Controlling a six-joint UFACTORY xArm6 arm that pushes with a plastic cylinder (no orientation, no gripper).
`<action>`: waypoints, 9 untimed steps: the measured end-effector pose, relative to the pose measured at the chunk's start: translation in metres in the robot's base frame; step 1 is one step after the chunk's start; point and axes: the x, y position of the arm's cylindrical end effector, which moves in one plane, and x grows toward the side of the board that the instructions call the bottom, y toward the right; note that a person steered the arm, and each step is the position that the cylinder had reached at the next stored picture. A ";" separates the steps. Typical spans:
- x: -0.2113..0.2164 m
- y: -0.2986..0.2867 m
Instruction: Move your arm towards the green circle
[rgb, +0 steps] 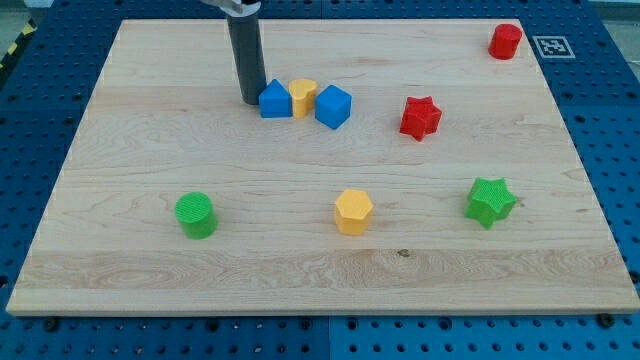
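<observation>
The green circle (195, 214) is a short green cylinder at the lower left of the wooden board (130, 150). My tip (249, 100) rests on the board at the upper middle left, well above and a little right of the green circle. It touches or nearly touches the left side of a blue block (275, 100).
A yellow block (303, 97) and a blue cube (333, 106) sit right of the first blue block. A red star (420, 117), a red cylinder (505, 41), a green star (490, 201) and a yellow hexagon (353, 211) lie elsewhere.
</observation>
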 end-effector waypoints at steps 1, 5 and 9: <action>0.044 -0.006; 0.132 0.013; 0.170 0.013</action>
